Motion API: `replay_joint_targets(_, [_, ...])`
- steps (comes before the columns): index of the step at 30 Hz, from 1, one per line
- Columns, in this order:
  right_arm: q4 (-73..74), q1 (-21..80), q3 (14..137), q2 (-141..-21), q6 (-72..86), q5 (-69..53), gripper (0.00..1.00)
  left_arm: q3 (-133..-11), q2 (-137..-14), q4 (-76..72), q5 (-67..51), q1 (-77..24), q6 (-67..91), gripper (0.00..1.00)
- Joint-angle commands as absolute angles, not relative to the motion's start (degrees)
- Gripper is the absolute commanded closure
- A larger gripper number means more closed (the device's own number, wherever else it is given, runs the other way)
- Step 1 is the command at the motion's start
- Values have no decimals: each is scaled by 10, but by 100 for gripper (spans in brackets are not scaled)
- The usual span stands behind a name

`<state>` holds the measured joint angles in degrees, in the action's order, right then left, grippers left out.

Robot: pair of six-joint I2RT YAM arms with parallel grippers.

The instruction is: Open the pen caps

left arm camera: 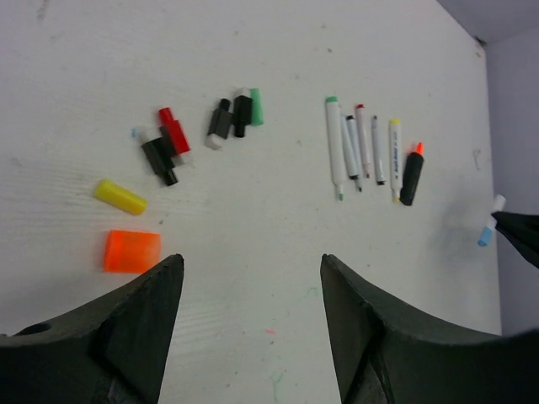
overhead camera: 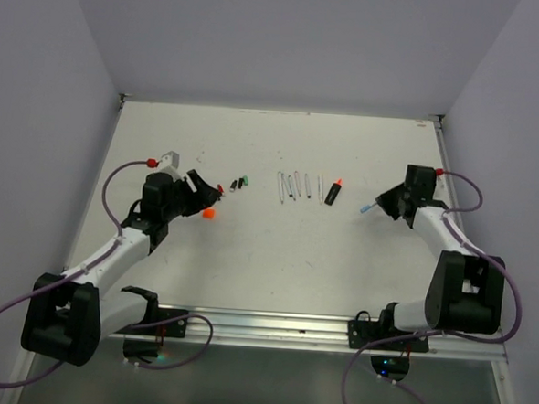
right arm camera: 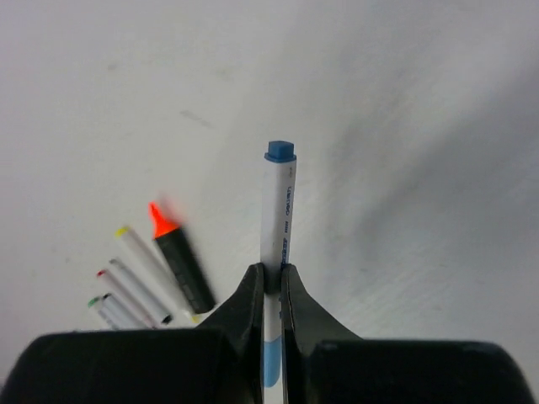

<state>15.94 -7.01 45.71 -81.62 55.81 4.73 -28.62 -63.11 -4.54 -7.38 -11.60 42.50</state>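
Observation:
Loose pen caps lie on the white table ahead of my left gripper [left arm camera: 251, 261]: an orange one [left arm camera: 132, 251], a yellow one [left arm camera: 120, 195], a red one [left arm camera: 174, 130], black ones [left arm camera: 160, 158] and a green one [left arm camera: 256, 107]. That gripper hangs open over bare table, with the orange cap just outside its left finger. My right gripper [right arm camera: 271, 273] is shut on a white pen [right arm camera: 279, 210], held above the table at the right. The pen has a blue far end that points away from the jaws. From above, this pen [overhead camera: 368, 209] sticks out left of the right gripper [overhead camera: 386, 205].
A row of thin white pens [left arm camera: 358, 151] lies mid-table beside a black highlighter with an orange tip [left arm camera: 411, 175]. Purple cables [overhead camera: 115, 179] loop off both arms. Walls close the table on the left, right and back, and a metal rail [overhead camera: 271, 326] runs along the near edge.

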Motion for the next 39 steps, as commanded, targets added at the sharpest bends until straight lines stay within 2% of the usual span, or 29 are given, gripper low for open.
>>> replay_joint_targets(1, [60, -21, 482, -787, 474, -74, 100, -291, -637, -157, -221, -113, 431, 32])
replay_joint_targets(5, [29, 46, 520, -823, 431, -150, 100, -297, -668, -231, -293, -129, 433, 33])
replay_joint_targets(11, [-77, 138, 526, -857, 411, -261, 100, -344, -735, -265, -312, -213, 421, 33])
replay_joint_targets(15, [-145, 168, 515, -859, 422, -293, 100, -345, -779, -355, -337, -240, 467, 33])
replay_joint_targets(20, [-190, 196, 516, -857, 439, -305, 100, -357, -847, -452, -358, -268, 511, 39])
replay_joint_targets(29, [-199, 221, 518, -860, 454, -308, 100, -398, -926, -534, -358, -306, 546, 39])
replay_joint_targets(39, [-207, 230, 519, -867, 460, -307, 100, -420, -954, -548, -359, -321, 557, 45])
